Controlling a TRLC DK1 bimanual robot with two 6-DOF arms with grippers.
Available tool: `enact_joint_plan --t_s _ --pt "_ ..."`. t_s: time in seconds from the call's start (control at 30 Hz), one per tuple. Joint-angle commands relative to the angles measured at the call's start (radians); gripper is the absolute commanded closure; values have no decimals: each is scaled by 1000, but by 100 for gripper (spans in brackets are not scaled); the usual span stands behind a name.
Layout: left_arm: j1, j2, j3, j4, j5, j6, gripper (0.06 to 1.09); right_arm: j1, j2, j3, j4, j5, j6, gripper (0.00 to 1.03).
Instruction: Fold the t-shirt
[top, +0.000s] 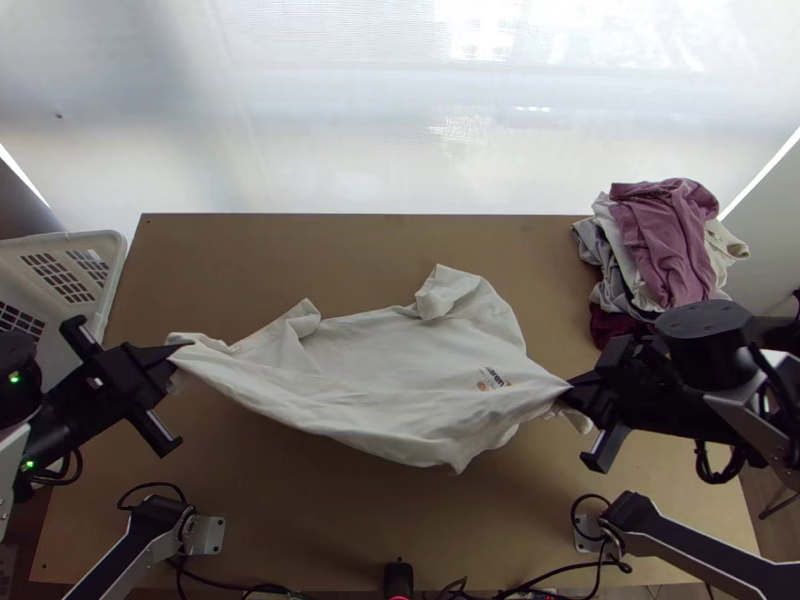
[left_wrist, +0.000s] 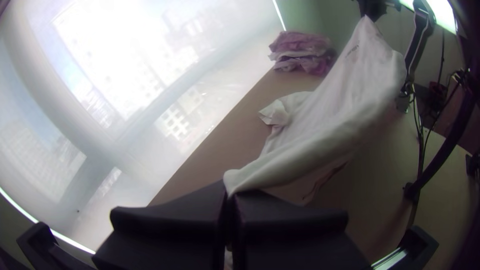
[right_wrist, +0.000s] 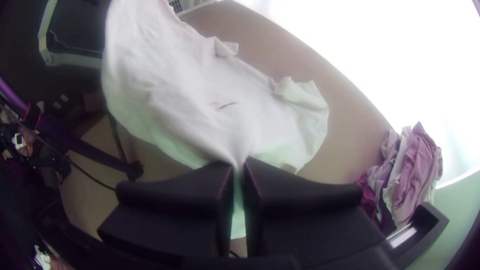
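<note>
T-shirt (top: 400, 360), off-white, stretches across the middle of the bench (top: 300, 510), drawn out between both hands, unfolded but loosely creased. The left hand (top: 176, 358) pinches a gathered corner at its left end, fingers pressed together on the cloth. The right hand (top: 574, 390) likewise has its fingers closed on a gathered part at the right, just beside a small print (top: 493, 380) on the fabric; some cloth hangs past those fingers. Between the hands the near edge sags in a curve, with a point dipping right of the middle. Two sleeve-like parts lie toward the far side, the right one partly turned over; that far side seems to rest on the bench. A pile of crumpled clothes (top: 665, 245), mauve on top, sits at the far right, and a white plastic basket (top: 112, 243) stands at the left edge.
</note>
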Motion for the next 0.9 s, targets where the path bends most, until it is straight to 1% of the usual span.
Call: enact_joint_plan --t_s 0.0,0.13,0.2,0.3,0.37,0.43,0.57,0.7,0.8,0.87 --pt "70 40 278 -140 -14 -89 105 -103 -27 145 -68 -11 10 100" --pt "96 17 316 -185 -14 -127 105 -101 -55 93 -54 -17 12 100" --pt "111 2 328 -182 -13 -158 105 -106 -55 125 -42 -15 19 100" --pt "113 -21 350 -174 -2 -219 105 -117 -58 168 -33 14 19 100" --pt "115 -29 379 -202 7 -236 105 -137 -75 188 -35 17 27 100" --pt "122 -29 433 -232 4 -233 105 -175 -84 234 -39 26 32 100" --pt "196 -14 571 -235 -2 -227 105 -281 -87 360 -42 45 30 100" --pt "265 -29 652 -257 6 -235 105 -324 -92 447 -82 51 30 100" --pt "315 -33 709 -288 7 -241 105 -361 -107 472 -114 55 30 100" --pt "326 -43 709 -297 6 -241 105 -374 -121 472 -116 55 30 100"
